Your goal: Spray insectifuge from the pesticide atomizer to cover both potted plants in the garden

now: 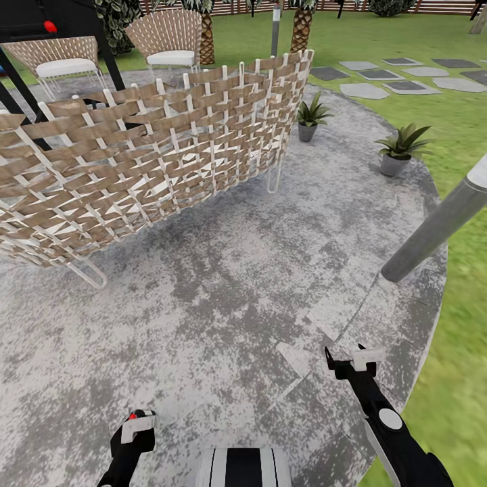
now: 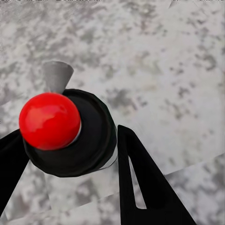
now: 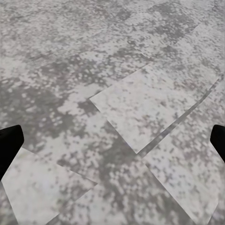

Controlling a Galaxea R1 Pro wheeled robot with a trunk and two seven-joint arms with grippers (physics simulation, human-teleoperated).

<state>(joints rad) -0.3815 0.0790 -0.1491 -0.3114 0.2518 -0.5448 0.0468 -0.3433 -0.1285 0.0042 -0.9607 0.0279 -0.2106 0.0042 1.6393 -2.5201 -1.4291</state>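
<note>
My left gripper point(image 1: 135, 433) is low at the front left of the head view, shut on the pesticide atomizer point(image 1: 137, 426). In the left wrist view the atomizer point(image 2: 49, 119) shows from above: red ball, black round cap and grey nozzle, held between the two black fingers point(image 2: 140, 178). My right gripper point(image 1: 348, 360) hovers open over the paving at the front right; its fingertips point(image 3: 9, 145) stand far apart with only patio between them. Two potted plants sit at the patio's far right rim, one point(image 1: 311, 116) by the woven seat's end, the other point(image 1: 402, 150) nearer the lawn.
A large woven wicker seat point(image 1: 155, 152) on white wire legs stands between me and the far left. A tilted grey post point(image 1: 439, 226) crosses the right side. Mottled grey patio point(image 1: 223, 304) stretches ahead, lawn point(image 1: 460, 379) to the right, stepping stones point(image 1: 406, 78) and two chairs point(image 1: 169, 40) beyond.
</note>
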